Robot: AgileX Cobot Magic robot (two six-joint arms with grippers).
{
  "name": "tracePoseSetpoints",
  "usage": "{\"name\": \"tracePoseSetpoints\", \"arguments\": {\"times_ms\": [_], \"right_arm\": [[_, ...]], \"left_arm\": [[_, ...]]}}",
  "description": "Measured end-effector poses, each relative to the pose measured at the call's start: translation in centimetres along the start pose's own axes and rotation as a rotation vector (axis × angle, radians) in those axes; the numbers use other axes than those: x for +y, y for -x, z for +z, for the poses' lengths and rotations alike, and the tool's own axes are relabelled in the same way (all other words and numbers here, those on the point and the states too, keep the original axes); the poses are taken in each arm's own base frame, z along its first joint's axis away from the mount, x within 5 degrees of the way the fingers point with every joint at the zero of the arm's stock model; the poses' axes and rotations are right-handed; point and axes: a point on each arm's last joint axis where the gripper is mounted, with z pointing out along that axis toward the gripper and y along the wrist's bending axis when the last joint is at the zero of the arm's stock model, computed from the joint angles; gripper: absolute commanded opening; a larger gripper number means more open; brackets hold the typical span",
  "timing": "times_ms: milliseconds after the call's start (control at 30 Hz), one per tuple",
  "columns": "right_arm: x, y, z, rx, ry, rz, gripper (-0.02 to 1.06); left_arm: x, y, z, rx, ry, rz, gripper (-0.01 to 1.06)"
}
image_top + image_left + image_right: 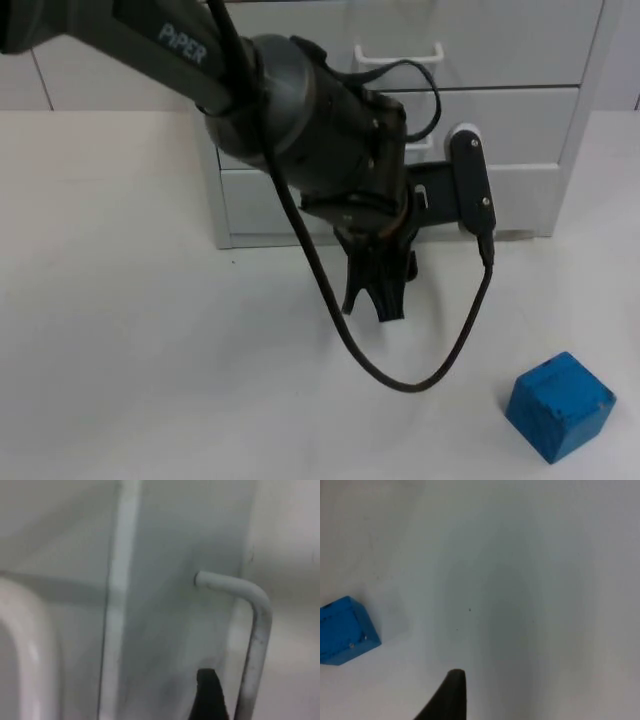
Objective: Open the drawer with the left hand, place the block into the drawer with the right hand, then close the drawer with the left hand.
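A white drawer cabinet (520, 120) stands at the back of the table, and its drawer fronts look flush. My left gripper (372, 305) hangs in front of the lowest drawer (250, 200), open, its two black fingers spread in a V with nothing between them. In the left wrist view a white bar handle (252, 625) juts from the drawer face, close beside a black fingertip (207, 695). The blue block (558, 405) lies on the table near the front right, apart from both grippers. My right gripper (451, 692) hovers over bare table, with the blue block (345, 630) off to one side.
The top drawer's white handle (398, 55) shows above the arm. The left arm's bulk covers the middle of the cabinet front. The white table top (120, 330) spreads left of and in front of the cabinet.
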Motion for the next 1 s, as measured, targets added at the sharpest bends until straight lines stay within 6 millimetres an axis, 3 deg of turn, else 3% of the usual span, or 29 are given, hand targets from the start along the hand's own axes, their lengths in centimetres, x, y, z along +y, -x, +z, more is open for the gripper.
{"name": "tracePoseSetpoints", "arguments": {"times_ms": [67, 133, 167, 233, 267, 567, 733, 867, 1000], "right_arm": [[0.0, 0.0, 0.0, -0.002, 0.0, 0.002, 1.05], [0.0, 0.0, 0.0, -0.004, 0.0, 0.002, 1.05], [0.0, 0.1, 0.0, -0.007, 0.0, 0.002, 1.05], [0.0, 0.1, 0.0, -0.009, 0.0, 0.002, 1.05], [0.0, 0.1, 0.0, -0.013, 0.0, 0.002, 1.05], [0.0, 0.2, 0.0, -0.027, 0.001, 0.002, 1.05], [0.0, 0.2, 0.0, -0.027, 0.001, 0.002, 1.05], [0.0, 0.3, 0.0, -0.034, 0.001, 0.002, 1.05], [0.0, 0.3, 0.0, -0.034, 0.001, 0.002, 1.05]], "left_arm": [[-0.1, -0.1, 0.2, 0.004, 0.0, 0.007, 0.55], [-0.2, -0.1, 0.2, 0.008, 0.0, 0.008, 0.37], [-0.2, -0.2, 0.3, 0.01, 0.0, 0.012, 0.37], [0.2, 0.0, 0.3, 0.006, 0.015, 0.019, 0.05], [0.4, -0.1, 0.3, 0.008, 0.021, 0.029, 0.0], [-0.3, 0.3, -0.3, 0.062, 0.027, 0.144, 0.0], [-2.0, 0.3, -2.4, 0.071, -0.057, 0.173, 0.0], [-4.7, 0.1, -4.7, 0.074, -0.134, 0.181, 0.0], [-5.6, 0.4, -5.9, 0.08, -0.159, 0.165, 0.0]]}}
